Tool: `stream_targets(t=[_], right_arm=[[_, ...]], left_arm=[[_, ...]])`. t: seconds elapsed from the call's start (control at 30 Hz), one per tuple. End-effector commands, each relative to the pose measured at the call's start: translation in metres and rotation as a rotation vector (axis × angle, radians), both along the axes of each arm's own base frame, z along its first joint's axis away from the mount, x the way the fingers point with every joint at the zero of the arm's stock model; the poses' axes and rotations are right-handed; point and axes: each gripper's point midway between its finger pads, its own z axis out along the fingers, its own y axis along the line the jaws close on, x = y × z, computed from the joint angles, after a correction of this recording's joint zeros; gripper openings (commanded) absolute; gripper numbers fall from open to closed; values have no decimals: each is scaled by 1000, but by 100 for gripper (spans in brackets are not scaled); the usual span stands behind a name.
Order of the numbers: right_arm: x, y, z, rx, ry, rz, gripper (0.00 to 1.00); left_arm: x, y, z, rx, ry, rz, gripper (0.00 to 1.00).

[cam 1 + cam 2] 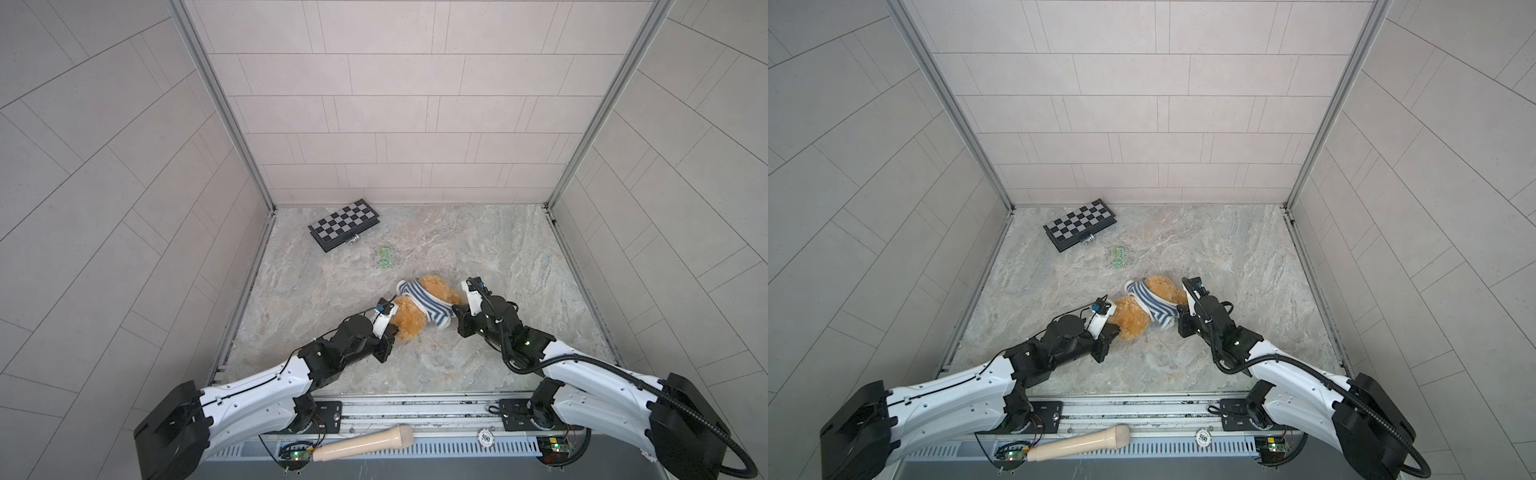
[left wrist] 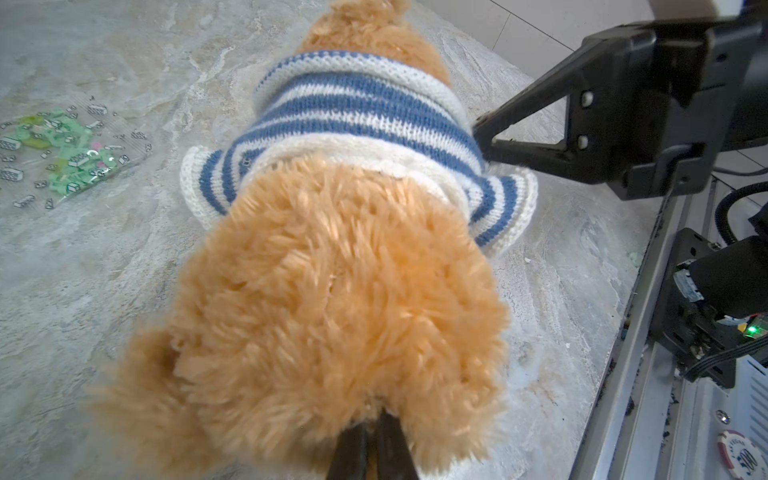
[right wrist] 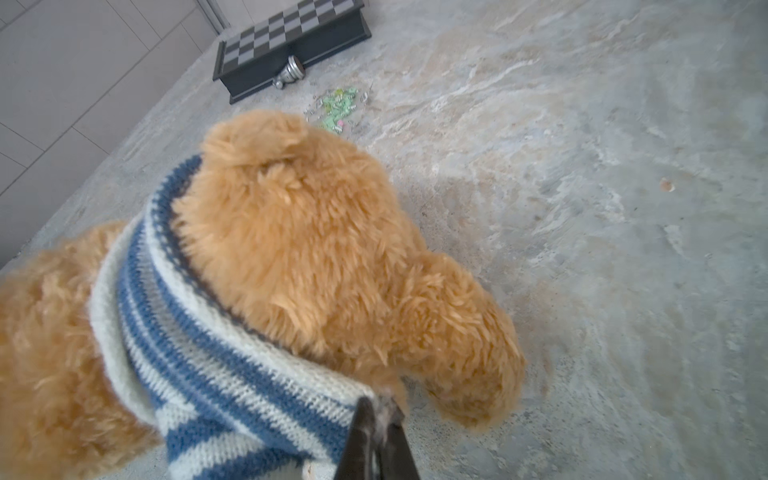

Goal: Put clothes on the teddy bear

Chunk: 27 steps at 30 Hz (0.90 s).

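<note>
On the marbled table [image 1: 519, 257], front and centre, we see the teddy bear [image 1: 411, 319] stretched away from the left gripper [image 2: 372, 444], pinched tight on its fur at one end, while the right gripper [image 3: 376, 432] alongside is clamped on the striped sweater [image 1: 430, 305] bunched round its middle.

A: Seeing what at left gripper [image 2: 372, 432]?
B: Pinched shut in teddy bear [image 2: 332, 291] fur, near end. Blue-white striped sweater [image 2: 361, 112] bunched round the middle.
A: And right gripper [image 2: 482, 139]?
B: Closed on sweater edge at bear's side. Lying on marble bench [image 2: 124, 291]. Bag of green bricks [image 2: 62, 153] well apart, poker chip [image 2: 735, 453] beyond bench edge.
</note>
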Motion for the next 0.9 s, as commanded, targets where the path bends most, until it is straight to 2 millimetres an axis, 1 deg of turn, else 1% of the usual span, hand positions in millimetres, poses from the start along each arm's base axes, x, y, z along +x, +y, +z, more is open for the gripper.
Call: stream_targets(t=[0.0, 0.17, 0.27, 0.4, 0.47, 0.57, 0.8, 0.87], right_arm=[[9, -35, -7, -87, -40, -157, 0], [11, -47, -7, -92, -49, -232, 0], [10, -61, -9, -106, -37, -301, 0], [8, -70, -12, -92, -40, -351, 0], [8, -71, -9, -83, -54, -355, 0], [10, -67, -7, -82, -53, -343, 0], [7, -72, -12, -60, -42, -373, 0], [7, -70, -14, -22, -38, -376, 0]], left_arm=[[2, 14, -13, 68, 31, 63, 0], [5, 17, -15, 74, 32, 87, 0], [8, 21, -9, 60, 13, 114, 0], [8, 26, -4, 32, -5, 138, 0], [8, 27, -4, 29, -5, 140, 0], [9, 27, -4, 30, -7, 142, 0], [7, 30, 0, -2, -20, 154, 0], [4, 28, 2, -15, -20, 133, 0]])
